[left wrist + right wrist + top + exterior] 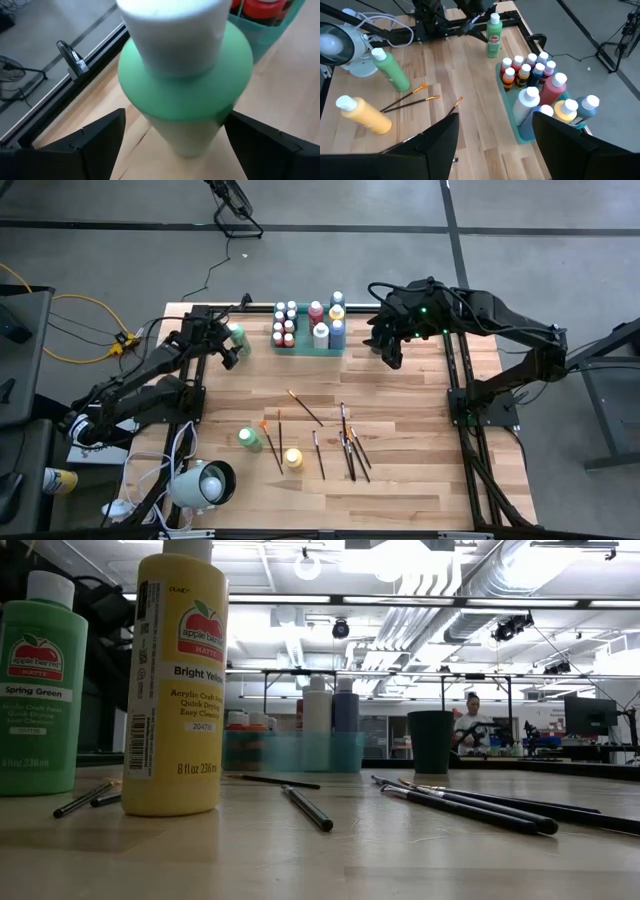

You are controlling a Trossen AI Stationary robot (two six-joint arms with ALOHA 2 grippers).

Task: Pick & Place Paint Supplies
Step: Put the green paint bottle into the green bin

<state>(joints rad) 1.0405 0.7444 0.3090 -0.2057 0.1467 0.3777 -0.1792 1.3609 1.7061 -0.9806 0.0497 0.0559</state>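
A green paint bottle with a white cap (pixel 185 95) stands upright on the table's far left, just left of the teal tray (pixel 310 348). My left gripper (pixel 232 345) is open, one finger on either side of the bottle's body, with no touch showing. The tray holds several bottles (pixel 535 75). A second green bottle (pixel 248 438) and a yellow bottle (pixel 293 457) stand near the front edge, and several brushes (pixel 348 448) lie flat beside them. My right gripper (pixel 388 350) hovers open, high, right of the tray.
A white lamp-like object in a dark ring (pixel 205 485) sits at the front left corner. A dark cup (pixel 430 740) shows beyond the tray's right end in the low view. Bare wood lies between the tray and the brushes (pixel 400 395).
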